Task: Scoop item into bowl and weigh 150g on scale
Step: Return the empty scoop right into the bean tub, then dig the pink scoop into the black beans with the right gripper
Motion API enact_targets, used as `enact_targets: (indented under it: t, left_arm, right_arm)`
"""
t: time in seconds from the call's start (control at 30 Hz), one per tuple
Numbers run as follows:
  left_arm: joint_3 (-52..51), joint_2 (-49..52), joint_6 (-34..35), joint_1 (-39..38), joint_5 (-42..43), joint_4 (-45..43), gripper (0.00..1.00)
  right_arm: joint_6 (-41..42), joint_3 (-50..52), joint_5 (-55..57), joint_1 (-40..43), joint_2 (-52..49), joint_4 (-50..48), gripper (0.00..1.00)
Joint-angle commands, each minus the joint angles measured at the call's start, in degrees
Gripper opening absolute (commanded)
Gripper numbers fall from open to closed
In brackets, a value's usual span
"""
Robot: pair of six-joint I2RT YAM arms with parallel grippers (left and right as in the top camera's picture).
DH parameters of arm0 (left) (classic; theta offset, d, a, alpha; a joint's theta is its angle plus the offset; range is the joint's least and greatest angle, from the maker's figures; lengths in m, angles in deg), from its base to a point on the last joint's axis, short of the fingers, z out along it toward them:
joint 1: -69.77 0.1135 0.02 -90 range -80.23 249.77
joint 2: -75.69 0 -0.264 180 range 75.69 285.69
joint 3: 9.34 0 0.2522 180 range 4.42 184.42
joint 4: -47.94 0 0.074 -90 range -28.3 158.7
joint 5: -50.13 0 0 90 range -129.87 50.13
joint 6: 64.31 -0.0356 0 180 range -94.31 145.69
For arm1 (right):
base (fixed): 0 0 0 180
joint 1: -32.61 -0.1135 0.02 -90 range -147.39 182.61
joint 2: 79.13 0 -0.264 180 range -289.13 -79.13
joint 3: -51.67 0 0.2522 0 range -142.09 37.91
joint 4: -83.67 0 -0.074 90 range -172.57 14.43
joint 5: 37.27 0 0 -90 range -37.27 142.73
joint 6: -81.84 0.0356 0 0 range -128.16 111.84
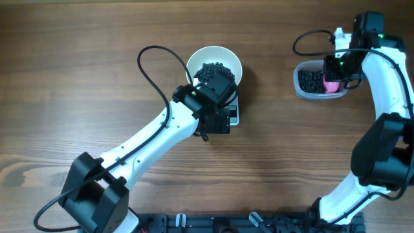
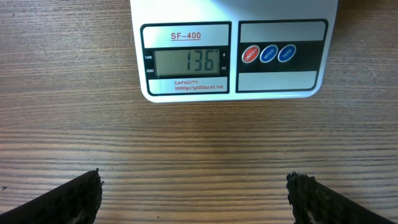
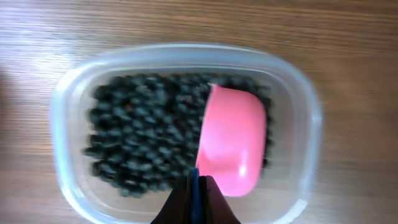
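Note:
The white bowl (image 1: pixel 214 50) holds a heap of the black bean-like item (image 1: pixel 212 69) and stands on the scale (image 1: pixel 234 114), which my left arm mostly covers. In the left wrist view the scale (image 2: pixel 230 59) shows 136 on its display. My left gripper (image 2: pixel 196 200) hovers open over bare table just in front of the scale. My right gripper (image 3: pixel 196 190) is shut on the blue handle of the pink scoop (image 3: pixel 233 140). The scoop sits in the clear tub (image 3: pixel 292 93) among more of the item (image 3: pixel 143 137).
The clear tub (image 1: pixel 301 83) stands at the far right of the wooden table (image 1: pixel 97 77), well apart from the bowl. A black cable (image 1: pixel 150 71) loops from the left arm beside the bowl.

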State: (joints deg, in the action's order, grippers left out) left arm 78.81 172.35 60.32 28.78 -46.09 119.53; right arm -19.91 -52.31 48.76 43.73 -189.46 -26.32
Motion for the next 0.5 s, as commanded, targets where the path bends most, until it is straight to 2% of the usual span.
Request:
enact_targets:
  t: [0.0, 0.2, 0.37, 0.47]
  left_arm:
    - [-0.3, 0.4, 0.6, -0.7, -1.2, 0.0, 1.00]
    - [-0.3, 0.4, 0.6, -1.0, -1.2, 0.0, 1.00]
    - [-0.3, 0.4, 0.6, -1.2, -1.2, 0.0, 1.00]
    - [-0.3, 0.4, 0.6, -1.6, -1.2, 0.0, 1.00]
  right_arm:
    - [-2.0, 1.3, -15.3, 0.5, -5.0, -0.4, 0.04]
    - [-1.5, 1.3, -18.8, 4.0, -5.0, -4.3, 0.04]
    - [-1.8, 1.3, -23.1, 9.4, -5.0, -0.8, 0.04]
    - [-5.2, 1.3, -33.7, 14.2, -5.0, 0.7, 0.04]
